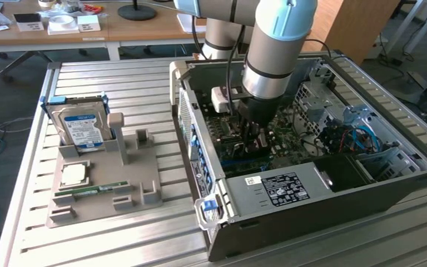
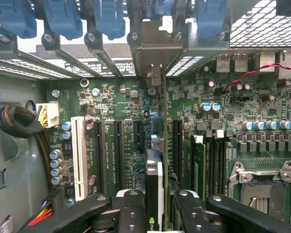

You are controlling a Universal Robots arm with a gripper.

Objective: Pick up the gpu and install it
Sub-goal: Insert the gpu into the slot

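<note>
At the exterior view's left I see the hard drive (image 1: pixel 82 127) standing in its grey holder (image 1: pixel 102 192) on the counter (image 1: pixel 109 245), well apart from the open computer case (image 1: pixel 324 194) toward the exterior view's right. Inside the case my hand (image 1: pixel 252 138) is partly closed on the gpu (image 2: pixel 154 177), clamping it edge-on between the fingers (image 2: pixel 131 208). The card stands upright over the motherboard (image 2: pixel 111 97) slots; I cannot tell whether it is seated.

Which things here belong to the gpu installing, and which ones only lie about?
Job: gpu, gripper holding it, motherboard, computer case.
Lying about: hard drive, memory stick, square chip, grey holder.
</note>
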